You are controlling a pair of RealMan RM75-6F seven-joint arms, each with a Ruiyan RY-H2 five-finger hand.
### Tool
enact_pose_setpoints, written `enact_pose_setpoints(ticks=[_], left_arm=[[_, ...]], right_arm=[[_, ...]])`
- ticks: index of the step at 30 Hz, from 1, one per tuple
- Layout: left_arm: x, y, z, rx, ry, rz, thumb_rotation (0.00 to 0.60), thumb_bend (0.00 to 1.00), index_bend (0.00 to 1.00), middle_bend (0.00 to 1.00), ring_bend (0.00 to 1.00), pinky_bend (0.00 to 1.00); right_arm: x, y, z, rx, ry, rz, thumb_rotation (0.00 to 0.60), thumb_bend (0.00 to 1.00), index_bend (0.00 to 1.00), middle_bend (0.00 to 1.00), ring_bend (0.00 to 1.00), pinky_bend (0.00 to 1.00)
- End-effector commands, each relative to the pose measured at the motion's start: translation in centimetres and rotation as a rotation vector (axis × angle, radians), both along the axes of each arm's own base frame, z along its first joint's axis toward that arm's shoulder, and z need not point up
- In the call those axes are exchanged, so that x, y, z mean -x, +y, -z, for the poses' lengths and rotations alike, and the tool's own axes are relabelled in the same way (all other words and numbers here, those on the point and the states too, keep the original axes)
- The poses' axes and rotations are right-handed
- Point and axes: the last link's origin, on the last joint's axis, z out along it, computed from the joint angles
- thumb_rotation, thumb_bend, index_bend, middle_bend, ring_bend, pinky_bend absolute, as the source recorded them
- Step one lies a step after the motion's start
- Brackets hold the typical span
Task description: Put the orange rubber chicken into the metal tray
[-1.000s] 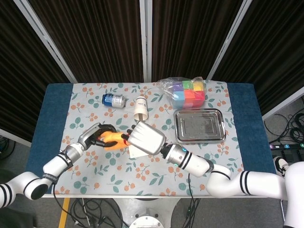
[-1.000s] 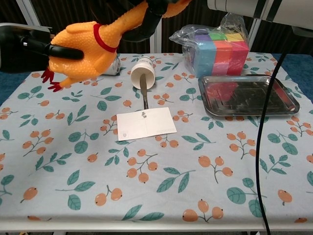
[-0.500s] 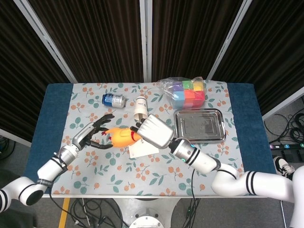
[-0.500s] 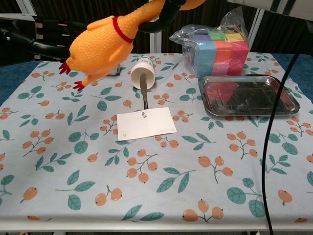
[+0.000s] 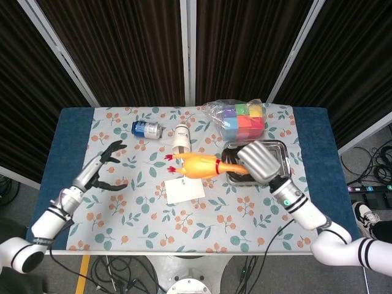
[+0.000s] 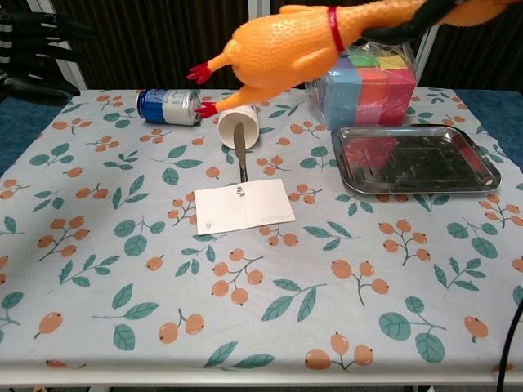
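Note:
The orange rubber chicken (image 5: 199, 165) (image 6: 286, 47) hangs in the air, lying lengthwise with its red feet pointing left. My right hand (image 5: 258, 163) grips it by the neck end, over the left part of the metal tray (image 5: 280, 149) (image 6: 415, 158). The tray holds nothing. Far off at the left, my left hand (image 5: 100, 166) (image 6: 33, 47) hovers with its fingers spread and nothing in it.
A white card (image 6: 243, 205) lies mid-table. Behind it, a white cup (image 6: 238, 124) lies on its side with a spoon in it, and a blue can (image 6: 167, 106) lies to its left. A bag of coloured blocks (image 6: 369, 77) stands behind the tray.
The left hand let go of the chicken and drew back to the left. The right hand carried the chicken rightward, from the left of the card toward the tray.

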Motion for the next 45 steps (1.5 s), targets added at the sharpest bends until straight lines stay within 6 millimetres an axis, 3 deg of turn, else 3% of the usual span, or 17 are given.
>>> enact_pose_setpoints(ticks=[1,6,14,24,30,38,41,44,45], left_arm=[[1.8,-1.1,-0.7,-0.108,0.098,-0.010,0.600,0.14,0.16,0.06,0.09,0.25],[2.9,-2.0,-0.8,-0.170,0.140,-0.048,0.600,0.14,0.17,0.07,0.09,0.25],[3.6,-2.8,-0.7,-0.165,0.166,-0.091,0.600,0.13,0.17,0.07,0.09,0.25],[3.8,-2.7,-0.7,-0.160,0.153,-0.119,0.600,0.13,0.17,0.07,0.09,0.25],[3.8,-2.9,-0.8,-0.159,0.152,-0.125,0.600,0.13,0.17,0.07,0.09,0.25],[3.5,-3.0,-0.5,-0.127,0.164,-0.120,0.600,0.13,0.17,0.07,0.09,0.25],[3.6,-3.0,-0.6,-0.127,0.161,-0.128,0.600,0.12,0.17,0.07,0.09,0.25],[3.7,-3.1,-0.6,-0.122,0.155,-0.137,0.600,0.12,0.17,0.07,0.09,0.25],[3.8,-3.1,-0.6,-0.120,0.155,-0.139,0.600,0.12,0.17,0.07,0.09,0.25]], right_arm=[[9.1,0.6,-1.1,-0.077,-0.130,0.271,0.600,0.40,0.91,0.73,0.68,0.92],[14.7,0.9,0.6,-0.121,-0.143,0.399,0.600,0.40,0.91,0.73,0.68,0.88],[19.4,0.3,3.0,-0.140,-0.131,0.495,0.600,0.40,0.90,0.73,0.68,0.86],[20.7,-1.0,4.2,-0.105,-0.204,0.526,0.600,0.40,0.90,0.73,0.67,0.83],[20.7,-1.6,3.7,-0.112,-0.315,0.545,0.600,0.40,0.89,0.73,0.67,0.82],[21.0,-3.0,4.5,-0.111,-0.306,0.574,0.600,0.36,0.87,0.73,0.65,0.76],[21.4,-3.3,5.0,-0.108,-0.257,0.583,0.600,0.32,0.80,0.69,0.58,0.65],[21.7,-3.5,5.4,-0.108,-0.211,0.588,0.600,0.20,0.63,0.58,0.45,0.50],[21.8,-3.6,5.5,-0.110,-0.198,0.590,0.600,0.15,0.53,0.51,0.39,0.44]])
